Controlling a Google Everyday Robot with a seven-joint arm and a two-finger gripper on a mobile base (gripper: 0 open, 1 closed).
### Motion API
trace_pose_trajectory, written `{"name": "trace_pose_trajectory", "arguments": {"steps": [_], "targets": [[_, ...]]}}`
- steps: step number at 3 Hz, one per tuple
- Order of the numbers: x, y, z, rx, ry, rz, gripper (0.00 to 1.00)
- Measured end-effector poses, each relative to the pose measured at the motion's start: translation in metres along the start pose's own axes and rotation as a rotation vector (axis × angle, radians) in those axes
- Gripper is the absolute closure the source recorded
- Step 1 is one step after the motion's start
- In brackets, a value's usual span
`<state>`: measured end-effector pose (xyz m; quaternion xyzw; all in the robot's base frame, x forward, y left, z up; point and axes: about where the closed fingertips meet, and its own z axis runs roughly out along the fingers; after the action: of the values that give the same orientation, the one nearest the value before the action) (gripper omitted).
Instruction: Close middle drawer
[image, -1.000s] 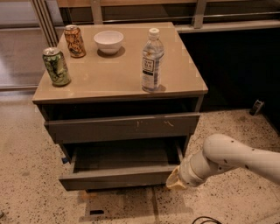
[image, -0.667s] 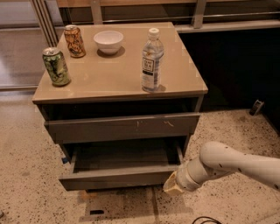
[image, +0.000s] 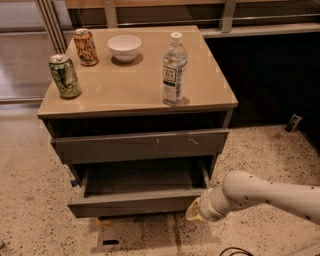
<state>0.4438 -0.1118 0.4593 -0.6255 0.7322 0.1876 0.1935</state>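
Note:
The middle drawer (image: 135, 202) is a plain dark grey drawer, pulled out from the cabinet, and its inside looks empty. Its flat front sticks out well past the scratched drawer front (image: 140, 145) above it. My gripper (image: 195, 214) is at the end of the white arm (image: 265, 195), which comes in from the lower right. The gripper is low, right at the right end of the middle drawer's front, at or just in front of its corner.
On the beige cabinet top (image: 130, 92) stand a green can (image: 64, 75), an orange can (image: 85, 47), a white bowl (image: 124, 47) and a water bottle (image: 174, 70). Speckled floor lies all around. A dark wall panel is at the right.
My arm has moved a little down and to the left, bringing the gripper closer to the drawer's right front corner. The drawer has not visibly moved.

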Motion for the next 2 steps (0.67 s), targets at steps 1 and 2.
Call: {"name": "trace_pose_trajectory", "arguments": {"steps": [1, 2], "targets": [[0.008, -0.019, 0.033, 0.067, -0.011, -0.078, 1.0], [0.007, -0.043, 0.062, 0.116, -0.062, -0.152, 1.0]]}}
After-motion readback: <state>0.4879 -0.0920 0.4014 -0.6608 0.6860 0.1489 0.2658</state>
